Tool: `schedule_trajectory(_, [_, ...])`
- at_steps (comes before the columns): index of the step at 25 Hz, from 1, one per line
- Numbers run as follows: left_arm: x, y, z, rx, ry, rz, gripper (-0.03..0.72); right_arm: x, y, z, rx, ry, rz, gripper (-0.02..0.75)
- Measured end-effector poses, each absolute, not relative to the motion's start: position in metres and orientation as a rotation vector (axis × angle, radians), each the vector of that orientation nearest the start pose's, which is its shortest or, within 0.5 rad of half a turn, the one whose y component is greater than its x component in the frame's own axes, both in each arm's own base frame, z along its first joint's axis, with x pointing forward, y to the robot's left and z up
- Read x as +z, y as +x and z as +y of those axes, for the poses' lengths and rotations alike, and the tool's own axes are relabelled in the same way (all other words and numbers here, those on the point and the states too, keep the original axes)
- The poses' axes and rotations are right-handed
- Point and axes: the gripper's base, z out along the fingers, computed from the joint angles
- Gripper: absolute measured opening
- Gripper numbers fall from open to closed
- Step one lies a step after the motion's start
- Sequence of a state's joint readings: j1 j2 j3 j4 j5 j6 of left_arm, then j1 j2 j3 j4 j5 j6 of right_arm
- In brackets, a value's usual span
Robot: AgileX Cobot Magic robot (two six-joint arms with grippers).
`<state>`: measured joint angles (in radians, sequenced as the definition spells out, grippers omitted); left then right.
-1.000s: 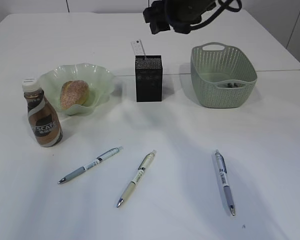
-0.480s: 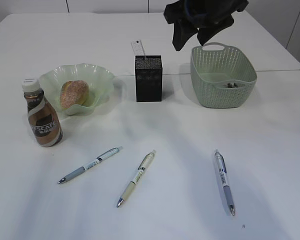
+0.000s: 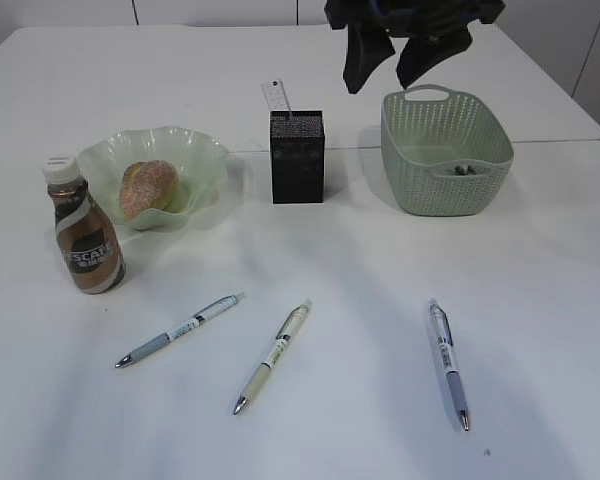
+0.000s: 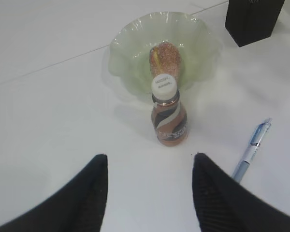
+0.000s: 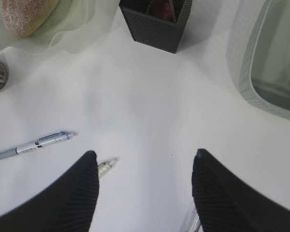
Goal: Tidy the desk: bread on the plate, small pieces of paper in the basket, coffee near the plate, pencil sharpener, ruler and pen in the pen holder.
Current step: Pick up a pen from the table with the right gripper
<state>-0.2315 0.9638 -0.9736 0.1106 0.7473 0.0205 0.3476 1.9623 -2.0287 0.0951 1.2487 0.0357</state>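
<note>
The bread (image 3: 147, 187) lies in the pale green plate (image 3: 205, 150). The coffee bottle (image 3: 86, 243) stands upright just in front of the plate. The black pen holder (image 3: 297, 157) holds a ruler (image 3: 276, 97). Three pens lie on the table: a blue-white one (image 3: 180, 330), a cream one (image 3: 273, 356) and a purple-grey one (image 3: 448, 361). The green basket (image 3: 445, 150) holds small scraps (image 3: 464, 169). My right gripper (image 3: 392, 60) hangs open and empty high above the table between holder and basket. My left gripper (image 4: 149, 162) is open and empty, hovering in front of the bottle (image 4: 168, 113); it does not show in the exterior view.
A seam between two white tables (image 3: 540, 143) runs behind the plate and basket. The right wrist view shows the holder (image 5: 156, 21), the basket rim (image 5: 253, 72) and the blue-white pen (image 5: 34, 144).
My right arm has swung from above the pen holder to the right, toward the basket, and its open fingers now point down. Nothing on the table has moved.
</note>
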Motion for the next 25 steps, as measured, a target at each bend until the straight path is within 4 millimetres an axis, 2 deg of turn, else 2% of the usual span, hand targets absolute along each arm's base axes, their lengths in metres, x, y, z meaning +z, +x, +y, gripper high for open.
schedule_trajectory(4, [0.379,0.186,-0.037,0.01,0.32,2.169,0.394,0.361,0.384,0.145,0.21,-0.403,2.64,0.48])
schedule_trajectory(5, [0.382,0.186,-0.037,0.01,0.319,2.164,0.394,0.366,0.372,0.139,0.19,-0.405,2.643,0.48])
schedule_trajectory(6, [0.383,0.186,-0.037,0.009,0.318,2.159,0.395,0.367,0.369,0.138,0.187,-0.405,2.645,0.479])
schedule_trajectory(7, [0.384,0.186,-0.037,0.008,0.317,2.159,0.394,0.369,0.355,0.132,0.175,-0.407,2.655,0.48])
schedule_trajectory(8, [0.384,0.186,-0.037,0.004,0.316,2.16,0.394,0.369,0.355,0.132,0.175,-0.407,2.655,0.48])
schedule_trajectory(9, [0.384,0.186,-0.037,0.001,0.315,2.162,0.394,0.37,0.338,0.126,0.167,-0.405,2.672,0.48])
schedule_trajectory(10, [0.384,0.185,-0.038,-0.008,0.312,2.165,0.394,0.37,0.338,0.126,0.167,-0.405,2.672,0.48])
schedule_trajectory(11, [0.384,0.185,-0.038,-0.016,0.309,2.166,0.394,0.364,0.316,0.116,0.15,-0.356,2.718,0.48])
schedule_trajectory(12, [0.384,0.185,-0.039,-0.027,0.306,2.167,0.394,0.364,0.316,0.116,0.15,-0.356,2.718,0.48])
schedule_trajectory(13, [0.384,0.185,-0.039,-0.033,0.304,2.17,0.394,0.358,0.298,0.108,0.129,-0.283,2.756,0.48])
schedule_trajectory(15, [0.383,0.185,-0.039,-0.039,0.302,2.178,0.394,0.351,0.291,0.104,0.11,-0.226,2.787,0.48])
schedule_trajectory(18, [0.381,0.183,-0.039,-0.05,0.301,2.209,0.394,0.329,0.285,0.1,0.073,-0.138,2.867,0.48])
schedule_trajectory(19, [0.38,0.182,-0.04,-0.055,0.3,2.22,0.394,0.329,0.285,0.1,0.073,-0.138,2.867,0.48])
schedule_trajectory(21, [0.379,0.181,-0.04,-0.069,0.296,2.232,0.394,0.313,0.288,0.101,0.055,-0.116,2.922,0.479])
schedule_trajectory(25, [0.378,0.18,-0.04,-0.077,0.295,2.252,0.394,0.296,0.297,0.105,0.033,-0.115,2.973,0.479])
